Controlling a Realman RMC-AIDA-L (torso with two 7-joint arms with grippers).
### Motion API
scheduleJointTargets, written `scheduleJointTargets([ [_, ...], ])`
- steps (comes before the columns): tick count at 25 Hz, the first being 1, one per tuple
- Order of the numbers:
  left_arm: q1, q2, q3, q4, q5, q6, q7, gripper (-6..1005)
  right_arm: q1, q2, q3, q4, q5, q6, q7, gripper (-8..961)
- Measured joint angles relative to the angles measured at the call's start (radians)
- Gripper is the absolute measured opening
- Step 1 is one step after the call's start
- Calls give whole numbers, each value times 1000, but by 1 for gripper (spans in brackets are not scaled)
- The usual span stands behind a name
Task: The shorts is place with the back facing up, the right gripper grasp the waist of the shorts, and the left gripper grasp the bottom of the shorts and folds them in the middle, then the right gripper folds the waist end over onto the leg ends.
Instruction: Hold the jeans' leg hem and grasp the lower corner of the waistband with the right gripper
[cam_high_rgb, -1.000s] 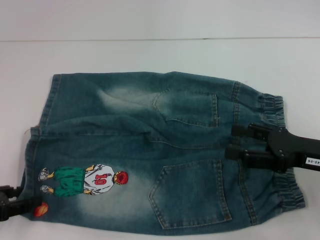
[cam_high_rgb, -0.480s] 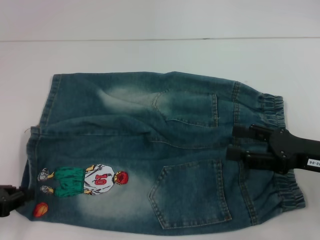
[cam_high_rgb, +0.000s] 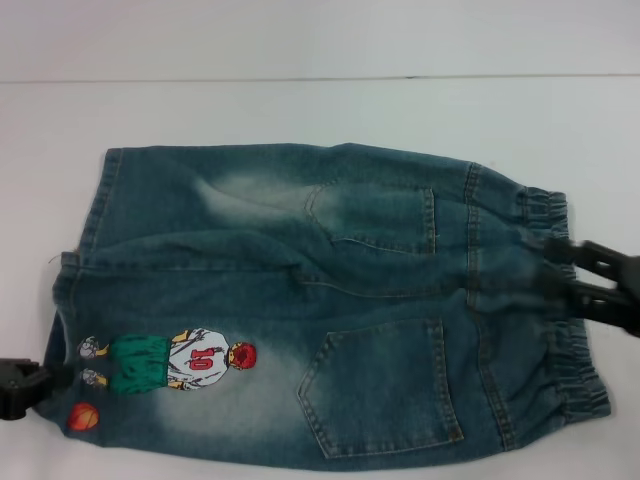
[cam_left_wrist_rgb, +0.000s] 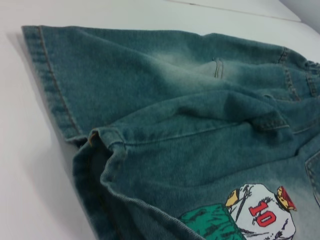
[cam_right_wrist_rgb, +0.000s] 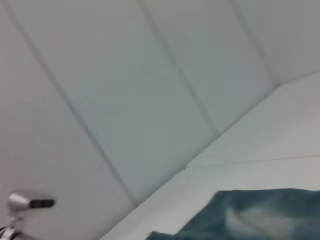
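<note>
The right pincer (cam_high_rgb: 558, 268) reaches in from the right edge of the head view, its two black fingers (cam_high_rgb: 575, 251) spread apart and lying level over the gathered waistband (cam_high_rgb: 560, 300), one finger above the other in the picture, with denim showing in the gap between them; it is open and holds nothing. The left pincer (cam_high_rgb: 22, 388) shows only as a black block at the lower left corner, just beside the bottom of the shorts (cam_high_rgb: 72, 300) and the orange ball print (cam_high_rgb: 84, 416); it is closed.

The shorts (cam_high_rgb: 330, 310) lie spread flat on the white table (cam_high_rgb: 320, 110), back side up, waist toward the right and legs toward the left. The cloth is faded blue-green denim, paler in washed patches, with soft wrinkles running along the middle. Two stitched patch pockets show, one (cam_high_rgb: 375, 215) farther and one (cam_high_rgb: 385, 385) nearer. The waistband is ruched elastic; the leg hems are straight and single-stitched. One cartoon player print (cam_high_rgb: 170, 362) with a red number 10 sits near the hem.

In the left wrist view the hem (cam_left_wrist_rgb: 52, 85) lies close, with a raised fold where the two legs meet (cam_left_wrist_rgb: 105, 137).
</note>
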Motion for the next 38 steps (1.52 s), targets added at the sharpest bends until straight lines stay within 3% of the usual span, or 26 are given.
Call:
scheduleJointTargets([
  [6,-4,0,0,-4,-27,4,-3,20,-96,-35,55,6,-7,-25,18,910],
  [12,-4,-4,1,-7,-49,13,-3,19,-214,-33,56,6,-19,-23,-94,909],
  [16,-7,-5,1,-10,-51,21,-7,19,-253,-28,84,7,-78,-14,-129,908],
  [22,-9,-4,1,-13,-51,21,-21,19,-254,-23,168,7,-176,32,-128,906],
  [38,-8,-5,1,-15,-52,21,-24,19,-207,-25,167,36,-248,93,-98,902],
])
